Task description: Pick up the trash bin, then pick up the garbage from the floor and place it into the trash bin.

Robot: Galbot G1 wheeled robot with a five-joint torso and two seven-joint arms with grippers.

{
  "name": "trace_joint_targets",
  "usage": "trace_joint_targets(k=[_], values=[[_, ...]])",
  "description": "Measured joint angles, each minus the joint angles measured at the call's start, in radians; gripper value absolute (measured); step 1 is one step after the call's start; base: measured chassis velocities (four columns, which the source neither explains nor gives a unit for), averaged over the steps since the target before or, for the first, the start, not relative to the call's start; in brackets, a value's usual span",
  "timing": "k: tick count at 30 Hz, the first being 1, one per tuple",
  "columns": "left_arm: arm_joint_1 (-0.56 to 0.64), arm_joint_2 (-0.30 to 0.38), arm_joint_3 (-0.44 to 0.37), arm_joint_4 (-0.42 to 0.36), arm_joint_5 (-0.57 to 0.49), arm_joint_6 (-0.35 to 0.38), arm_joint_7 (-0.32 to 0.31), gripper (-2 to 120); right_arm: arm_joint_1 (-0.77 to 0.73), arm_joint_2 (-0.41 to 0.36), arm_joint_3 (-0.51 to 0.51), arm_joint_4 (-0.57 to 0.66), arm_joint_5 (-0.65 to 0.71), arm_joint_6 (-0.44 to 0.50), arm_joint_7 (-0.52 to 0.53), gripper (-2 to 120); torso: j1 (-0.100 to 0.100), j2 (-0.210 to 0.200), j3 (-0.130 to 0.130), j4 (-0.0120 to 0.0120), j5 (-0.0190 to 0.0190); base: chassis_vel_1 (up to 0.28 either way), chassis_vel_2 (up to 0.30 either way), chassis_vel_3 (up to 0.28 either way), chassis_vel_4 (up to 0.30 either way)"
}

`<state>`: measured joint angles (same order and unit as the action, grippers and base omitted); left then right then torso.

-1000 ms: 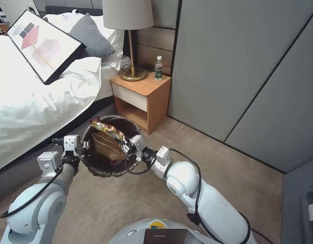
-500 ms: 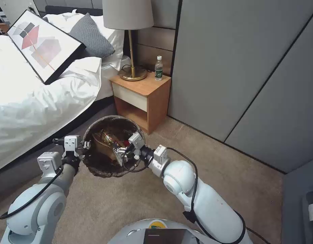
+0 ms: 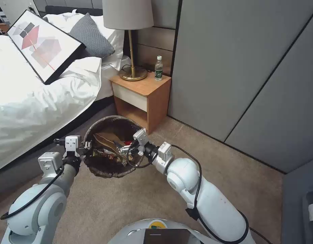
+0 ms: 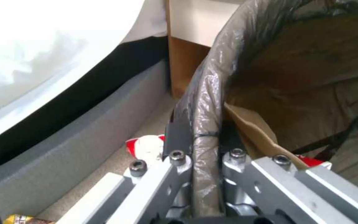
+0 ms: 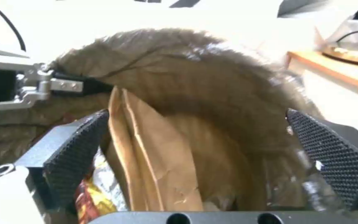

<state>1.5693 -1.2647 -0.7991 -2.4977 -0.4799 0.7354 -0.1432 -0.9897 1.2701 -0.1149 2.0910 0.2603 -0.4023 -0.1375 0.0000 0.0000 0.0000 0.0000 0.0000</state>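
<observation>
The trash bin (image 3: 105,171), lined with a dark brown bag, hangs above the carpet. My left gripper (image 3: 86,146) is shut on its near-left rim, and the left wrist view shows the fingers (image 4: 179,137) pinching the bag-covered rim (image 4: 206,124). My right gripper (image 3: 121,149) is over the bin mouth, open, its pads (image 5: 77,149) wide apart. Garbage lies inside: a tan paper bag (image 5: 154,155) and a yellow snack wrapper (image 5: 90,193). On the floor below lie a red-and-white carton (image 4: 146,149) and a yellow wrapper (image 4: 19,219).
A wooden nightstand (image 3: 142,91) with a brass lamp (image 3: 132,73) and an upright water bottle (image 3: 158,67) stands just behind the bin. The bed (image 3: 34,101) with a framed picture (image 3: 44,44) is on the left, grey wall panels (image 3: 237,67) on the right. Carpet (image 3: 210,159) lies open to the right.
My right gripper lowered the snack wrapper from above the rim into the bin, let it go, and drew back slightly to the right. The left gripper kept hold of the rim.
</observation>
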Motion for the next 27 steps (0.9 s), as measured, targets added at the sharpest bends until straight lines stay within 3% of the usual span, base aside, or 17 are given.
trace_joint_targets(k=[8,16,22,27], values=[[-0.001,-0.001,0.000,0.001,0.001,0.000,-0.001,2,0.001,0.001,0.084,0.056,0.085,0.003,0.038,100,0.000,0.000,0.000,0.0000,0.0001,0.000,0.000,0.000,0.000],[-0.003,-0.003,-0.004,0.012,0.004,0.000,-0.004,2,-0.034,-0.064,0.193,0.117,0.232,0.060,0.138,100,0.000,0.000,0.000,0.0001,0.0002,0.000,0.000,0.000,0.000],[-0.003,-0.004,-0.007,0.014,0.006,0.000,-0.005,2,-0.106,-0.073,0.290,0.137,0.237,0.097,0.147,100,0.000,0.000,0.000,-0.0001,0.0002,0.000,0.000,0.000,0.000],[-0.003,-0.008,-0.009,0.014,0.007,0.000,-0.005,2,-0.200,-0.027,0.391,0.129,0.196,0.154,0.171,100,0.000,0.000,0.000,0.0000,0.0002,0.000,0.000,0.000,0.000]])
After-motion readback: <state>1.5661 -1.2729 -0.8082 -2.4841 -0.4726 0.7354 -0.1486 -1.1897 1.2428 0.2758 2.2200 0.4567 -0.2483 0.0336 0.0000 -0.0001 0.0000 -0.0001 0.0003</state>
